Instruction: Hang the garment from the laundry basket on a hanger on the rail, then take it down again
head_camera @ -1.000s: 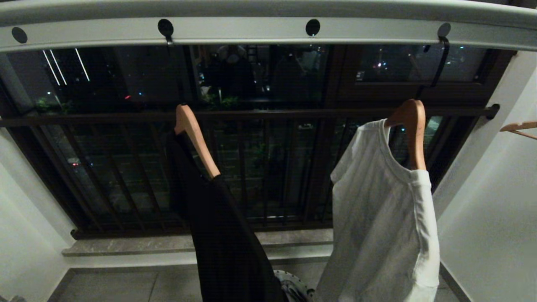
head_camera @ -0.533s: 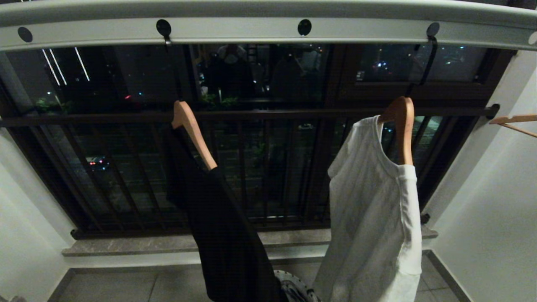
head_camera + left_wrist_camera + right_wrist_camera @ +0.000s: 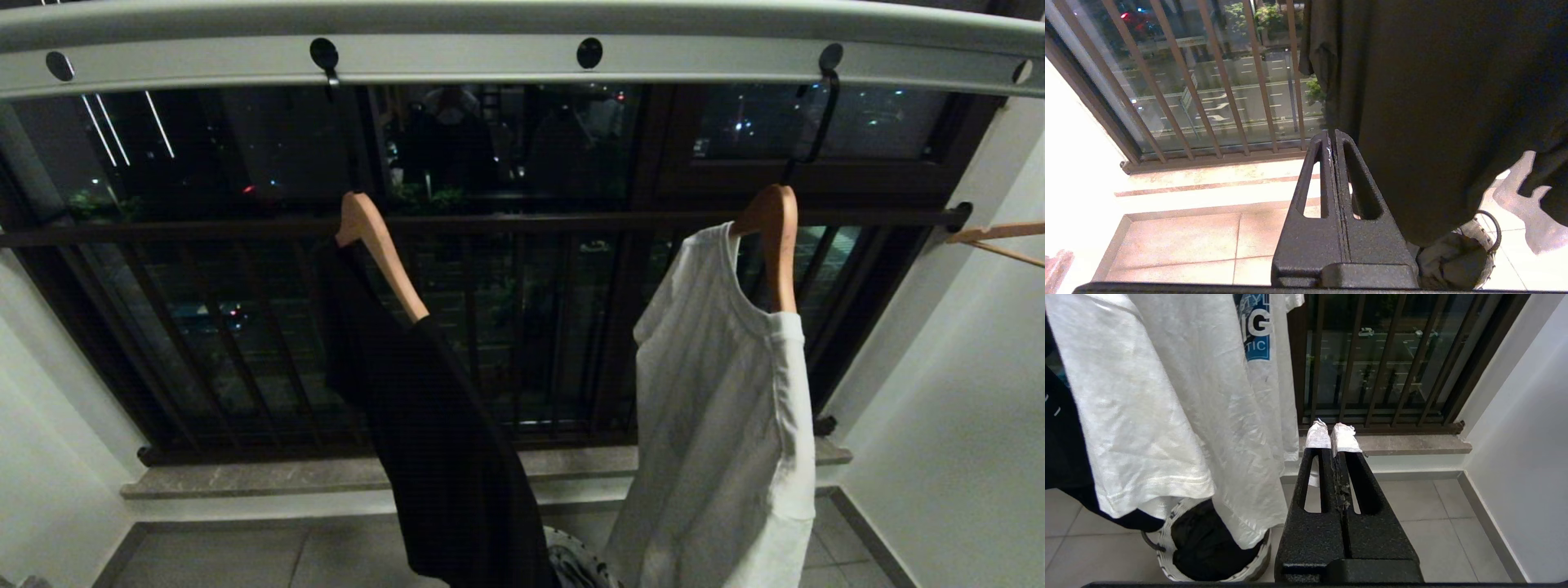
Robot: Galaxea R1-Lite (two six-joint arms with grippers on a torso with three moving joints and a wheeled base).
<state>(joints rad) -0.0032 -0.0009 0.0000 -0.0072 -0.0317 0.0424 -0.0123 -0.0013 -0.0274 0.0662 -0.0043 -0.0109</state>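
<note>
The pale rail [image 3: 490, 59] with dark round holes runs across the top of the head view. Two wooden hangers hang from it: the left hanger [image 3: 380, 253] carries a black garment [image 3: 445, 441], the right hanger [image 3: 775, 245] a white T-shirt [image 3: 718, 425]. Under them on the floor stands the laundry basket [image 3: 575, 565], its white patterned rim [image 3: 1241, 575] round dark cloth [image 3: 1204, 547]. My left gripper [image 3: 1332, 136] is shut and empty beside the black garment. My right gripper [image 3: 1331, 430], its tips wrapped in white tape, is shut and empty beside the T-shirt [image 3: 1167, 396]. Neither gripper shows in the head view.
A dark barred window grille [image 3: 522, 220] and a stone sill [image 3: 326, 475] lie behind the clothes. White walls close in on the left and on the right [image 3: 963, 408], where another wooden hanger [image 3: 1000, 237] pokes in. Tiled floor [image 3: 1433, 510] lies below.
The rail and the hanging clothes have swayed slightly, bringing more of the right corner into sight. The white T-shirt and its hanger have swung a little to the left.
</note>
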